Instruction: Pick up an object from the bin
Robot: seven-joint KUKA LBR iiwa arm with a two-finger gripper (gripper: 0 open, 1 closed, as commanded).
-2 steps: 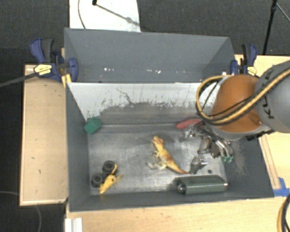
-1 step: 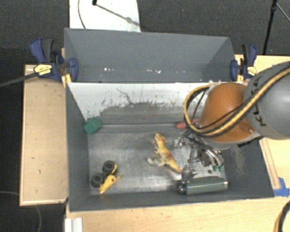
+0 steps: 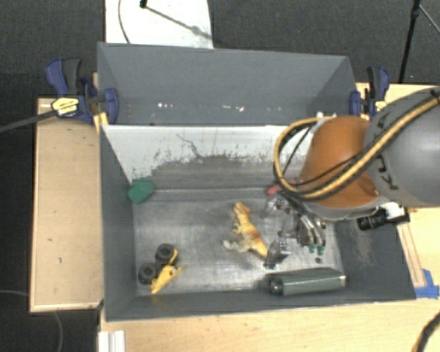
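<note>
My gripper hangs low over the right middle of the bin floor, its fingertips just right of a yellow toy dinosaur that lies on its side. Nothing can be seen between the fingers, and their spacing is hard to read. A dark grey-green cylinder, like a marker or small torch, lies along the front wall just below the gripper. A small pink thing peeks out by the back wall, mostly hidden behind the arm.
A green lump rests in the back left corner. A yellow toy vehicle with black wheels sits at the front left. The orange wrist cover and cables hide the bin's right side.
</note>
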